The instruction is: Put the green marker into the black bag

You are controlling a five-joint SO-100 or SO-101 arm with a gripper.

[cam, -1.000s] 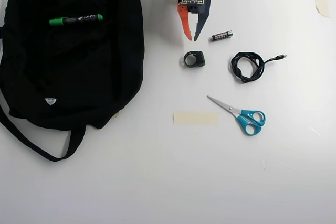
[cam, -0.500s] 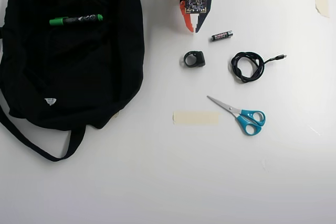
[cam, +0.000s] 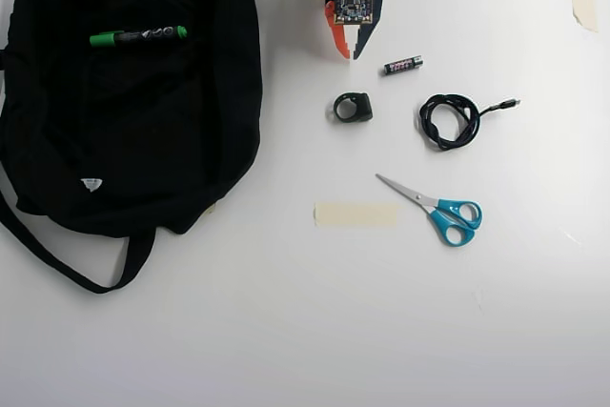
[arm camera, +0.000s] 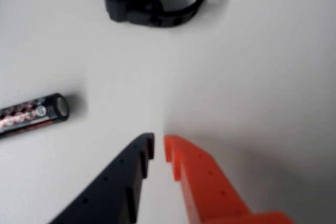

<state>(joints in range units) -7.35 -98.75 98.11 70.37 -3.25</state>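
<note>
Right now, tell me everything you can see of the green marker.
The green marker shows only in the overhead view: a thick pen with a black barrel carrying white print, a green cap at its left end and a green tip at its right. It lies nearly level, tilted slightly, on the upper part of the black bag. Only the bag's fabric touches it; the jaws are well off to its right.

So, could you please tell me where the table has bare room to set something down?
The widest bare patch is the whole lower table, below the tape strip and scissors. The right side beyond the coiled cable is also free. It is crowded near the gripper: battery, black ring and cable cluster there. The black bag fills the left.
</note>
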